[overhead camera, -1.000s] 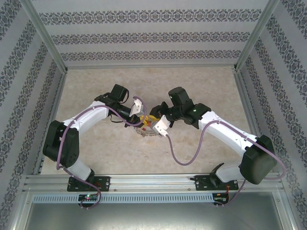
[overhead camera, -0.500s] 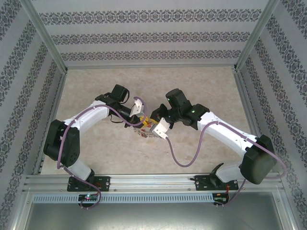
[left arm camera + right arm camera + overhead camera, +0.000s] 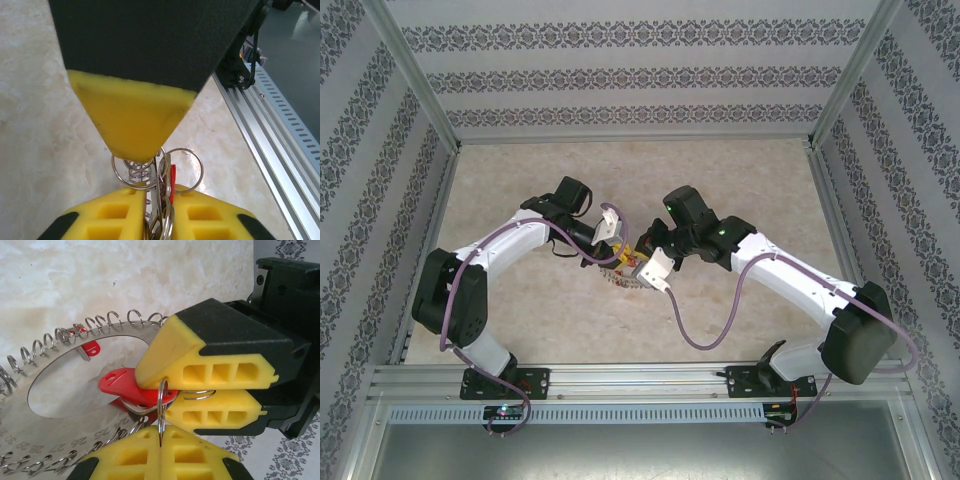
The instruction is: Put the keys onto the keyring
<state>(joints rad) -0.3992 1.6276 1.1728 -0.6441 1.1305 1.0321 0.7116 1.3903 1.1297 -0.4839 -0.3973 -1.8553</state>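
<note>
Red key (image 3: 120,382) is sitting in the slightly open left tool (image 3: 160,200), while the right tool (image 3: 161,435) is pinching a thin split ring (image 3: 159,400). Tugging them apart is risking a slip.

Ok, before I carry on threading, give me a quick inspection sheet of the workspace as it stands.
Surface: beige marbled tabletop, no marks seen.
Job's things: flat silvery metal keyring disc, edged with small wire loops, under the grippers; small red-headed metal key at a rim loop; second red-headed key held over the disc's hole.
Clutter: nothing seen.
Grippers: left gripper slightly open around the second red-headed key; right gripper shut on a thin wire split ring at that key's head.
Cables: purple cables run along both arms, the right one looping low.
Surroundings: patterned grey-white walls; aluminium rail at the near edge.
</note>
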